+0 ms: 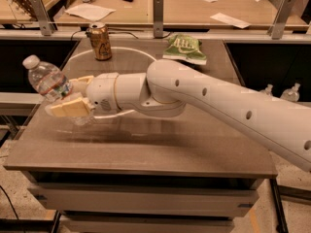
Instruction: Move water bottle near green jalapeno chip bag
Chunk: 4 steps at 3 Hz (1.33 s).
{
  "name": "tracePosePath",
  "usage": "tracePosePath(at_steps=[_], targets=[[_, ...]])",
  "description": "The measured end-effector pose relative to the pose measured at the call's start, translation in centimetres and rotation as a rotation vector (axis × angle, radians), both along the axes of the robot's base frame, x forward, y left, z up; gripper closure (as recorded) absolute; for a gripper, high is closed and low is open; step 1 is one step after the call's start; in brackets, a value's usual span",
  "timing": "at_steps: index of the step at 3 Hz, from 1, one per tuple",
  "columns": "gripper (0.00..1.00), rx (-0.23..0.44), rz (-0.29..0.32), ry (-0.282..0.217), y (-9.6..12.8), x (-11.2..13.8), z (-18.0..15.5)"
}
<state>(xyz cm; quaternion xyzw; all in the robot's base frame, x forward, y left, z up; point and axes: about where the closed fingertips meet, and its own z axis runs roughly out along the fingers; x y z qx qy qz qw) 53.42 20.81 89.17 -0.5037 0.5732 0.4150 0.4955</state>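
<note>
The water bottle (47, 80), clear with a white cap and a red, white and blue label, is tilted to the left over the table's left edge. My gripper (73, 96) is closing on the water bottle, its tan fingers (68, 108) around the lower body. The bottle still rests on the table. The green jalapeno chip bag (183, 47) lies flat at the back of the table, right of centre, far from the bottle.
A gold-brown drink can (100, 41) stands at the back left of the brown table (160, 144). My white arm (218, 101) crosses the table from the right. A wooden desk with papers (214, 4) lies behind.
</note>
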Motion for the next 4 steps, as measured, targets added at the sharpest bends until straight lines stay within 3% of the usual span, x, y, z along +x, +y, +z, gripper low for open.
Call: tracePosePath(at_steps=[2, 3, 4], targets=[[0.87, -0.008, -0.026, -0.004, -1.8, 0.3, -0.2], [1.0, -0.002, -0.088, -0.013, -3.6, 0.5, 0.4], [1.0, 0.026, -0.217, -0.027, -6.6, 0.6, 1.2]])
